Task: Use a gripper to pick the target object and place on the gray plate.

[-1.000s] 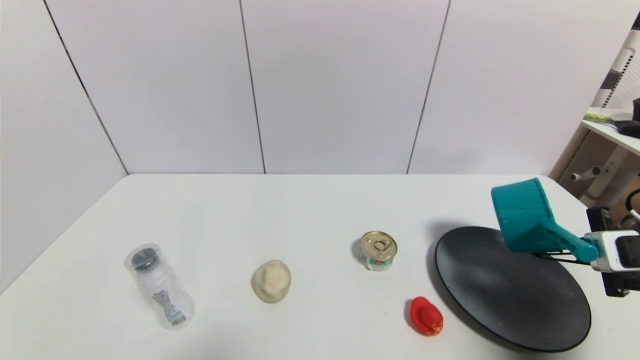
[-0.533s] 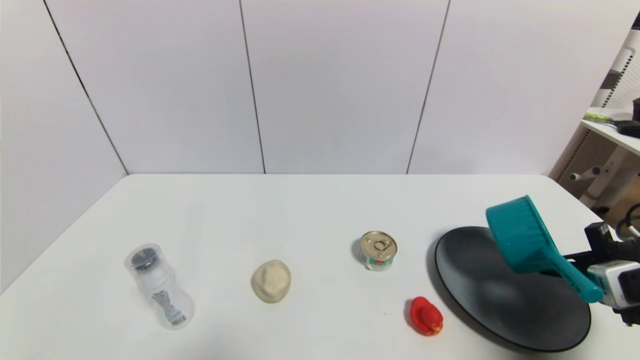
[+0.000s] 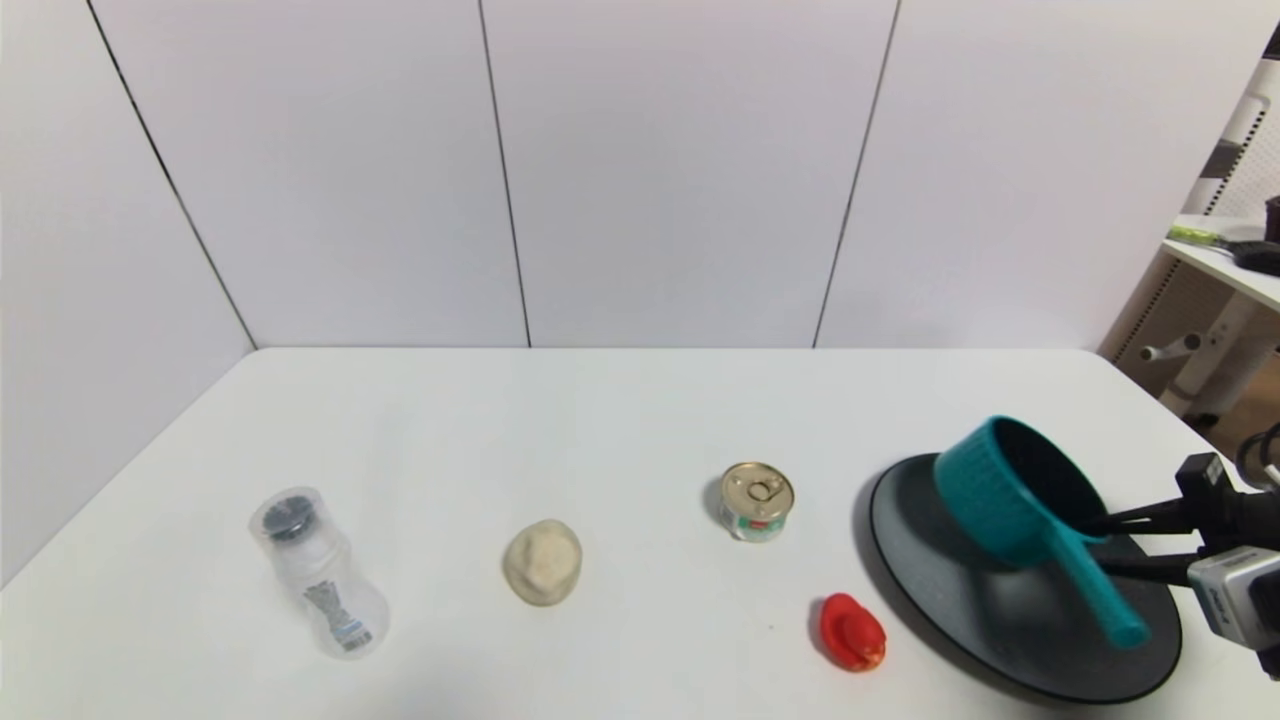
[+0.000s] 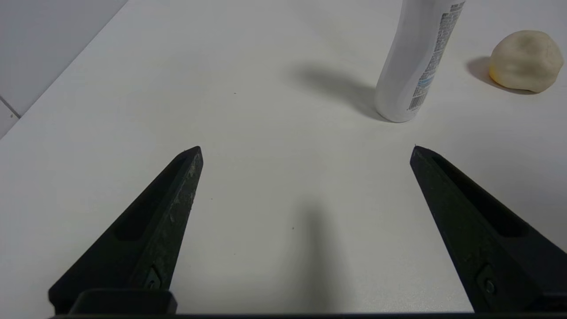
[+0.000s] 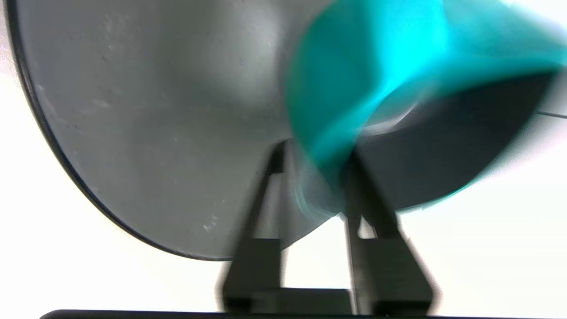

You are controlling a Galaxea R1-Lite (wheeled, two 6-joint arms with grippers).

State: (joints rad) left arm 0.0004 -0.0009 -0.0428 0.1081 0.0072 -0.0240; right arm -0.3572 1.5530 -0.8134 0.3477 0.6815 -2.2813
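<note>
The teal saucepan (image 3: 990, 495) is tilted over the gray plate (image 3: 1000, 630), dark inside facing up and right, its handle slanting down toward the plate's near right rim. My right gripper (image 3: 1095, 543) comes in from the right with its fingers spread on either side of the handle's root. In the right wrist view the saucepan (image 5: 376, 57) is a teal blur in front of the parted fingers of the right gripper (image 5: 314, 155), above the plate (image 5: 155, 110). My left gripper (image 4: 305, 149) is open and empty over bare table, out of the head view.
A gold-lidded can (image 3: 757, 500) and a red toy (image 3: 852, 632) sit just left of the plate. A cream lump (image 3: 542, 561) and a clear bottle (image 3: 318, 570) stand farther left. The table's right edge runs close behind the plate.
The saucepan has dropped and swung from held high by its handle to low over the plate, mouth now turned upward. The right gripper's fingers have spread apart and moved down.
</note>
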